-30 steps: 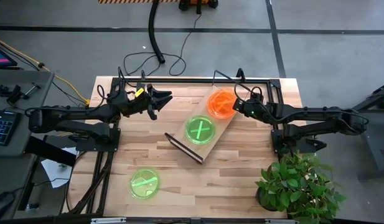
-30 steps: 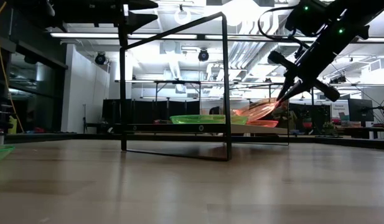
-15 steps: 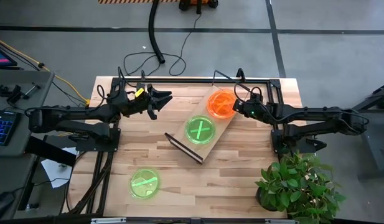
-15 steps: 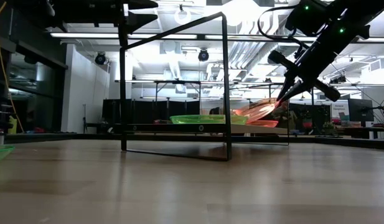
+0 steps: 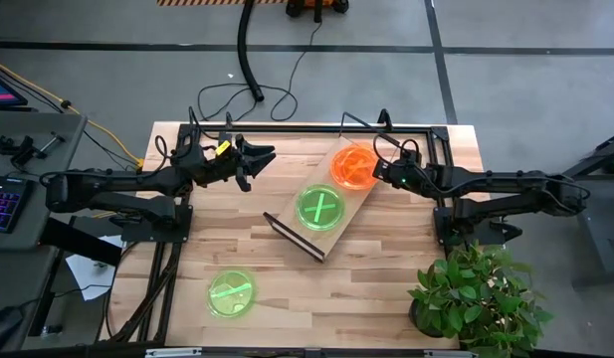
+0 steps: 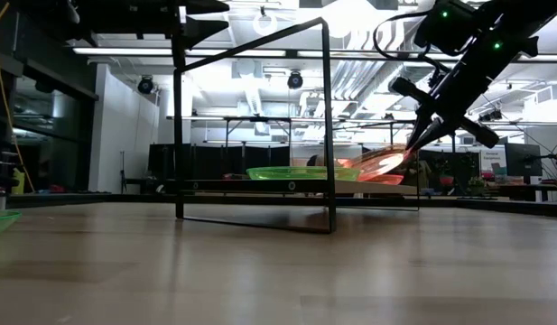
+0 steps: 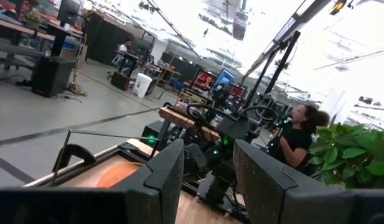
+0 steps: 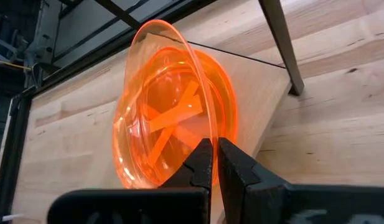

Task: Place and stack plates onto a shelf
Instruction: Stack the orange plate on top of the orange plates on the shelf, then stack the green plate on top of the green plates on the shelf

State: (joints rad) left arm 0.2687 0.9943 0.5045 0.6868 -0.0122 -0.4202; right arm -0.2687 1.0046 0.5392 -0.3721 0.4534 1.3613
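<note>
- An orange plate is pinched by its rim in the closed right gripper, tilted over orange plates stacked at the shelf's far end
- The stack's count is hidden
- The left gripper is held open, empty, well apart

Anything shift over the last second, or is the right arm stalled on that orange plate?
The right gripper, shut on the tilted orange plate, has lowered it slightly toward the orange stack on the shelf. Left gripper, green plate on shelf and loose green plate unchanged.
</note>
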